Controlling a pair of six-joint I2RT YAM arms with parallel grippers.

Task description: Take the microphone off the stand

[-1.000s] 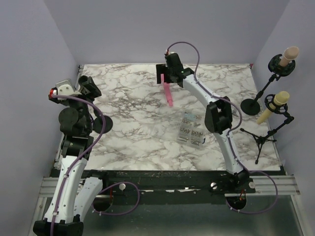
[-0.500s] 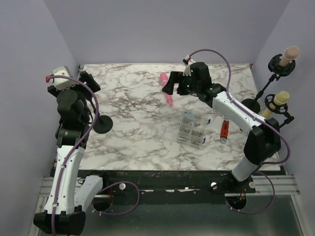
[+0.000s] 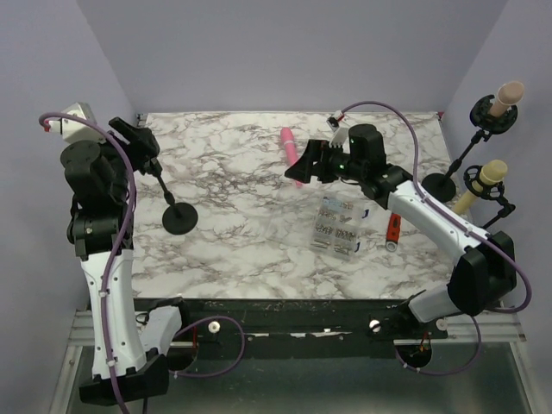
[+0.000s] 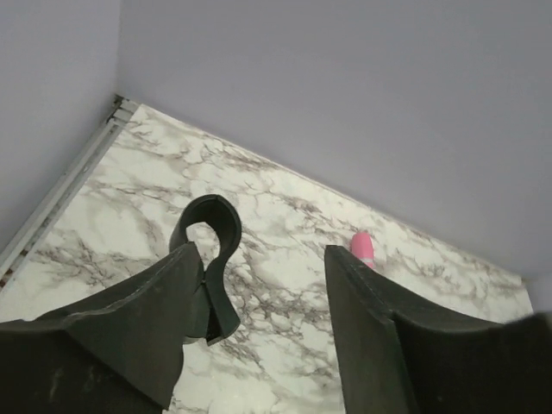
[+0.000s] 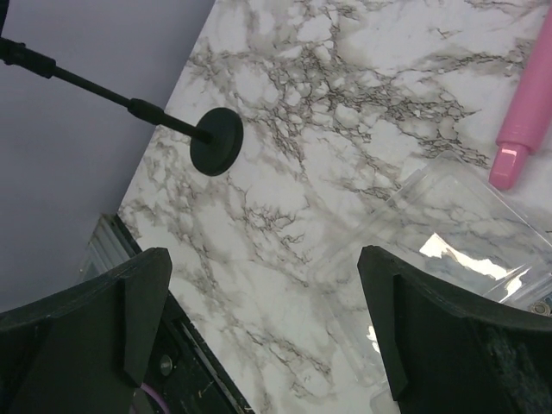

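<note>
Microphone: the pink stick-shaped plastic microphone lies flat on the white marble tabletop, out of any holder; its long axis runs from the far edge towards the arms, a little slanted.
Stand: the black microphone stand with a round base has its base on the marble and its pole leaning up towards the left gripper; its black C-shaped clip is empty.
Left jaws: spread wide; the clip sits just by the inner face of the left-hand finger, but contact cannot be told; the microphone shows ahead, past the tip of the right-hand finger and well apart.
Right jaws: the right gripper is wide and holds nothing; the microphone lies ahead and to the right of the gap, slanting across the view, its squared end nearest; the stand's base lies ahead to the left.
Nearer arm: the right, by far; from above its fingers hang just beside the microphone's near end.
Nearby: a clear plastic parts box is ahead, just inside the right-hand finger.
Judgement: with the clip bare and the microphone on the table, the removal looks done; any regrasp would need the jaws across the axis, not along it.
</note>
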